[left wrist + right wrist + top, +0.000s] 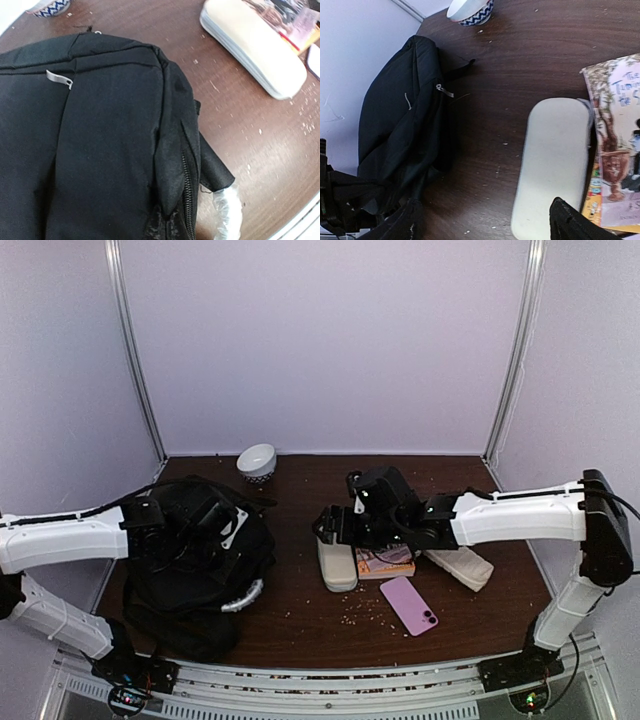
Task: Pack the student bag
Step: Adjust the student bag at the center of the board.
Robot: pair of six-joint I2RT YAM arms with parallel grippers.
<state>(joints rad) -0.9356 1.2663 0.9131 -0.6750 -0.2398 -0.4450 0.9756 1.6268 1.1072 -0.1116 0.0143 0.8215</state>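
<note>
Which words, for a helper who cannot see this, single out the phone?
On the brown table, look right of the student bag to the cluster below the right arm. The phone lies nearest the front edge: the only pink slab, beside white cases and a book.

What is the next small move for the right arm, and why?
Probably lower the right gripper straight down onto the white case and close on it. Its jaws stand wide open above that case, which lies on the table next to the book. The left gripper is shut at the student bag, perhaps to steady it for packing.
</note>
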